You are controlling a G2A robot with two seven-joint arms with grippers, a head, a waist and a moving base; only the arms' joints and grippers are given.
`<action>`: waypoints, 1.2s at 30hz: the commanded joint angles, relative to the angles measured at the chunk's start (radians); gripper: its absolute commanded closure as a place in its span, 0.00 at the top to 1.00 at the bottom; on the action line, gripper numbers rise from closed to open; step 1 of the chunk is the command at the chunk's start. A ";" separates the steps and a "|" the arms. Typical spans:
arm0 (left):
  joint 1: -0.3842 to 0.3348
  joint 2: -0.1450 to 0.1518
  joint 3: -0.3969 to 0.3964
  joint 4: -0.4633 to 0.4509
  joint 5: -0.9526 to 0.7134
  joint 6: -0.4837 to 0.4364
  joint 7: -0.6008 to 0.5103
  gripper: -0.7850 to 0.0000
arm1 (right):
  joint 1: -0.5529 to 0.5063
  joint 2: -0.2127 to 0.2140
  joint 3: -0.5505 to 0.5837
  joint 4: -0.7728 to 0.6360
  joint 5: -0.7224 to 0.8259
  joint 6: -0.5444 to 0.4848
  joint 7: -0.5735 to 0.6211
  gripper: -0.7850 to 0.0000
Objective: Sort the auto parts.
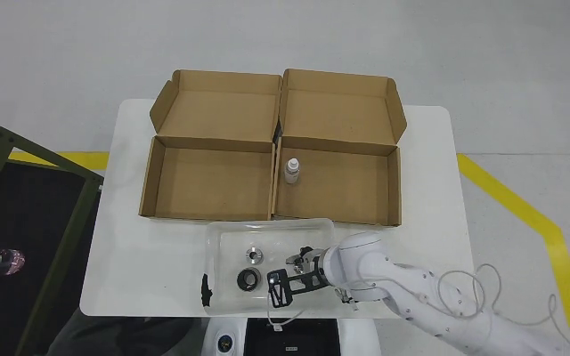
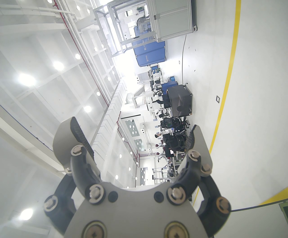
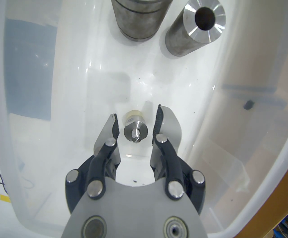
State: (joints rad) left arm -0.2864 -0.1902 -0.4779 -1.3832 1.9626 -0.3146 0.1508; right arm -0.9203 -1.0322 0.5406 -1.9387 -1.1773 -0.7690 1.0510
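**Right claw parked over a tiny metal stud in the parts bin**

The white table (image 1: 116,267) fills the middle of the top view, with two open brown cardboard boxes (image 1: 209,182) (image 1: 343,187) side by side in the upper centre. A translucent plastic bin (image 1: 223,233) sits just below them at lower centre. The right gripper (image 3: 136,113) is down inside the bin, jaws partway open on either side of a small silver stud with a pale base (image 3: 135,130), with a gap on both sides and nothing gripped. The left gripper (image 2: 135,126) is spread wide and holding nothing. Two grey metal cylinders, one dark and banded (image 3: 138,20) and one hollow with a shiny face (image 3: 193,29), stand further along in the bin. A small white bottle (image 1: 292,170) stands in the right-hand box, by the wall next to the other box.
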 commanded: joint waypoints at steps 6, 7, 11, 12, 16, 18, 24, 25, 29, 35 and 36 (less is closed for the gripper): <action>0.000 0.000 0.000 0.000 0.000 0.000 0.000 1.00 | 0.034 0.005 -0.024 -0.017 0.045 -0.013 -0.013 0.00; 0.000 0.000 0.000 0.000 0.000 0.000 0.000 1.00 | 0.038 0.005 -0.023 -0.034 0.053 -0.020 -0.020 0.00; 0.000 0.000 0.000 0.000 0.000 0.000 0.000 1.00 | 0.052 0.004 -0.003 -0.085 0.044 -0.020 -0.050 0.00; 0.000 0.000 0.000 0.000 0.000 0.000 0.000 1.00 | 0.054 0.003 0.003 -0.092 0.037 -0.017 -0.068 0.00; 0.000 0.000 0.000 0.000 0.000 0.000 0.000 1.00 | 0.054 0.002 0.022 -0.103 -0.020 -0.015 -0.166 0.00; 0.000 0.000 0.000 0.000 0.000 0.000 0.000 1.00 | 0.049 0.001 0.032 -0.107 -0.060 -0.005 -0.235 0.00; 0.000 0.000 0.000 0.000 0.000 0.000 0.000 1.00 | 0.024 0.001 0.061 -0.119 -0.223 0.041 -0.457 0.00; 0.000 0.000 0.000 0.000 0.000 0.000 0.000 1.00 | 0.019 0.002 0.066 -0.120 -0.252 0.052 -0.487 0.00; 0.000 0.000 0.000 0.000 0.000 0.000 0.000 1.00 | -0.006 0.006 0.096 -0.127 -0.342 0.109 -0.620 0.00; 0.000 0.000 0.000 0.000 0.000 0.000 0.000 1.00 | -0.062 0.019 0.163 -0.148 -0.436 0.202 -0.763 0.00; 0.000 0.000 0.000 0.000 0.000 0.000 0.000 1.00 | -0.072 0.021 0.177 -0.153 -0.445 0.214 -0.786 0.00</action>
State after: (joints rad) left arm -0.2864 -0.1902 -0.4779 -1.3832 1.9626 -0.3146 0.1508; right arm -0.9823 -1.0134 0.7038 -2.0864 -1.6155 -0.5680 0.2894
